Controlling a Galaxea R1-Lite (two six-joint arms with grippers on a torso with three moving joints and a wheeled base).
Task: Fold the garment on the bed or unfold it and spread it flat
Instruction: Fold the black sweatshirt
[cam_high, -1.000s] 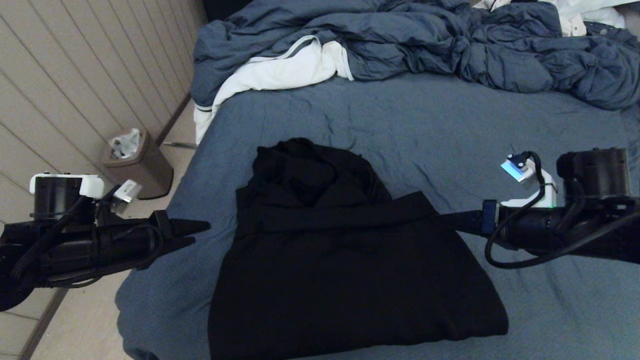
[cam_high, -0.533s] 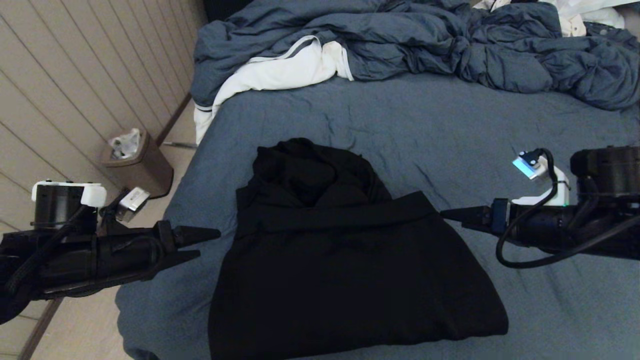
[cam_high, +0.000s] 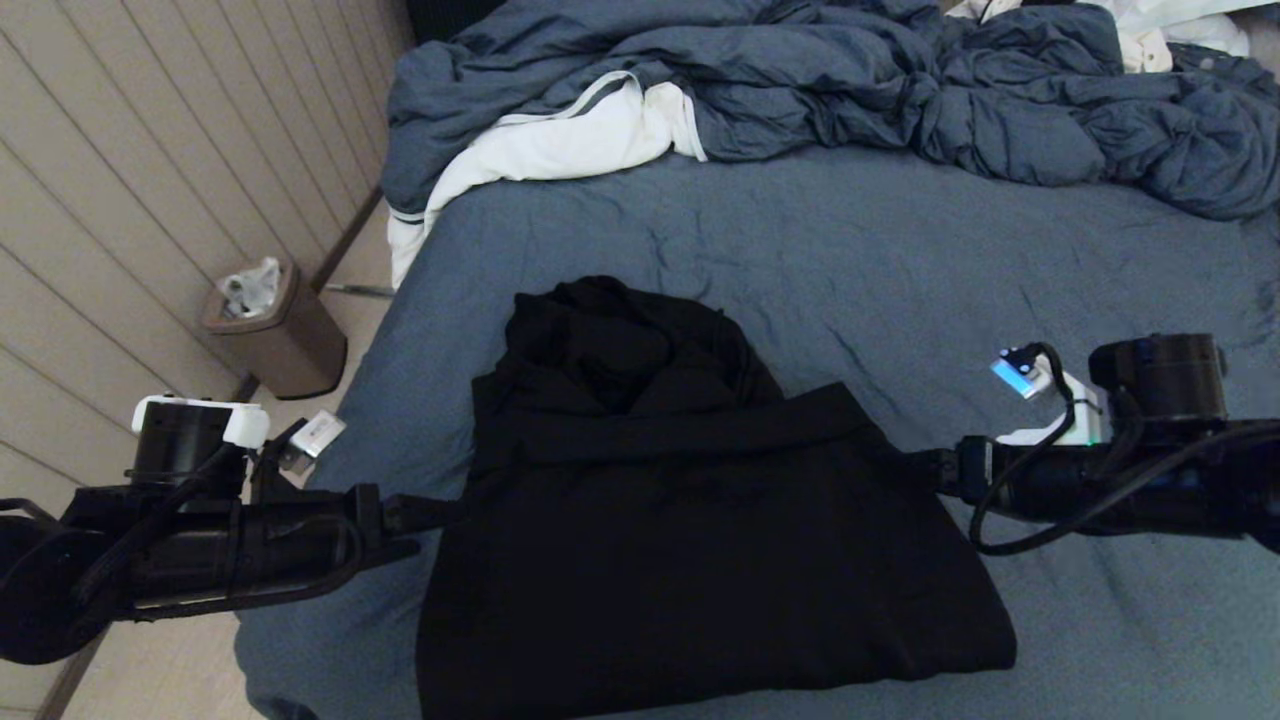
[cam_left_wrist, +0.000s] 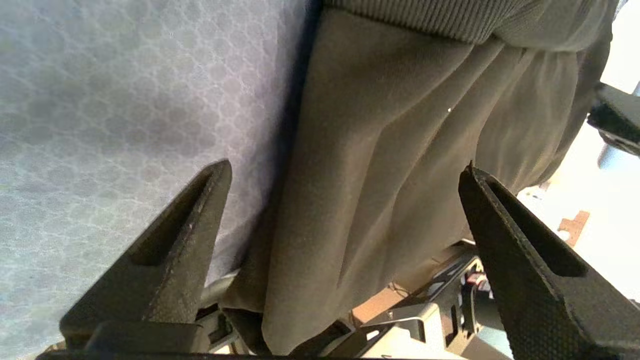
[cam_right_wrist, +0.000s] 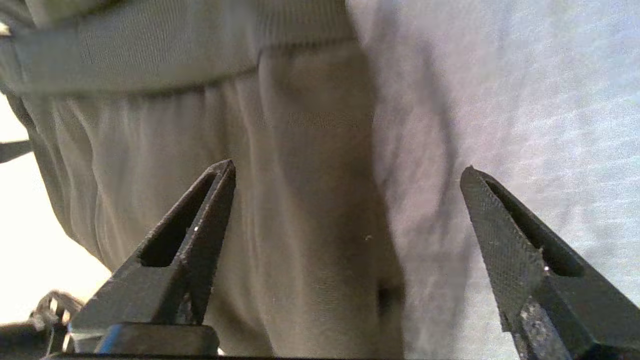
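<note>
- Black hoodie (cam_high: 690, 540): folded into a compact block on the near part of the bed (cam_high: 900, 260), hood bunched at the far end, a folded band lying across the middle.
- Left gripper (cam_high: 440, 513): level at the hoodie's left edge, tips reaching the fabric border; in the left wrist view (cam_left_wrist: 345, 170) fingers spread wide, hoodie edge lying between them, nothing clamped.
- Right gripper (cam_high: 925, 465): level at the hoodie's right edge, just below the band; in the right wrist view (cam_right_wrist: 347, 170) fingers spread wide, straddling the hoodie border and the sheet, nothing clamped.
- Rumpled comforter (cam_high: 800, 80) and white cloth (cam_high: 560, 145): beyond the hoodie, well apart.
- Waste bin (cam_high: 275, 330): on the floor, left of the hoodie.
</note>
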